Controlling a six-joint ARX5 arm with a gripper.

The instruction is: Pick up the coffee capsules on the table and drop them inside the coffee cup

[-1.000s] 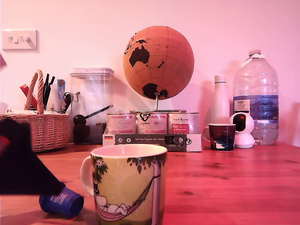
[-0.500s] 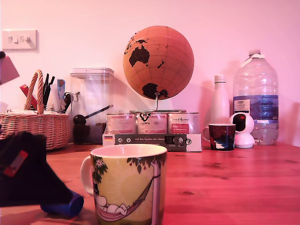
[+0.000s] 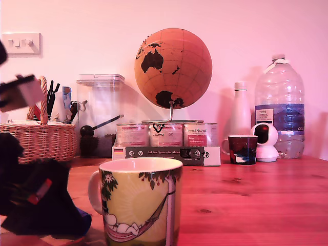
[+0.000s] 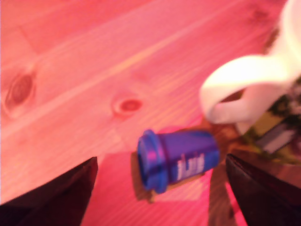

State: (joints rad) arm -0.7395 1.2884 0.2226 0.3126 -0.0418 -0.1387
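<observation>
While we look across the reddish-brown wooden table (image 4: 70,61) with its grain and dark knots, we see it bearing the large yellow-green ceramic mug (image 3: 139,201), white inside and painted with a figure in a hammock, whose pale handle (image 4: 244,87) curves close to our target. Our black gripper (image 4: 160,188) hangs low over the wood at the exterior view's left, its two dark fingers (image 4: 56,188) spread wide apart and holding nothing. Between them lies the small dark-blue plastic coffee capsule (image 4: 176,157), tipped on its side on the table, its wider rim turned away from the mug and its narrow end just beside the handle. We judge the risks to be these: a round pod on its side can roll or squirt out if our fingers close off-centre on its taper; the finger nearer the mug may catch the handle and nudge the cup; and, in the blurred wrist view, we cannot tell our height exactly, so we might scrape the wood.
</observation>
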